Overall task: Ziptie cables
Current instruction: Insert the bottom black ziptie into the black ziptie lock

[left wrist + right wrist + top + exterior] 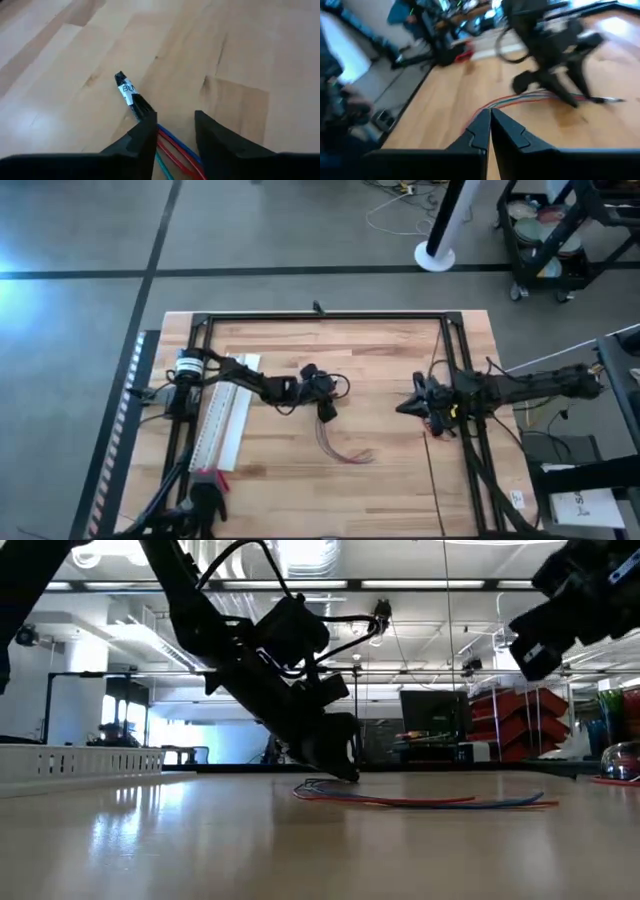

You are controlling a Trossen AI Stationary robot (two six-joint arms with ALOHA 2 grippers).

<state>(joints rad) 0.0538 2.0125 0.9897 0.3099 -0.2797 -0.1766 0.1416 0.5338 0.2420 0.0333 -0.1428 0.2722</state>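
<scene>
The cables lie flat on the table, a thin bundle of red, blue and green wires that fans out and curves away from the left gripper toward the table's near edge. That gripper is tilted down with its tips at the table surface, right at one end of the cables. In the left wrist view its two fingers stand a little apart, straddling the wires, which run between them; whether the pads actually press the wires cannot be told. Just past the fingertips the bundle ends in a short black piece wrapped with a white label bearing dark letters, resting on the wood. In the low view the left gripper leans steeply over the wires, which stretch away from it along the tabletop. The right gripper hangs above the table, well apart from the cables on the side away from the left arm, its fingers pressed together with nothing between them. A white perforated strip lies beside the left arm's base.
</scene>
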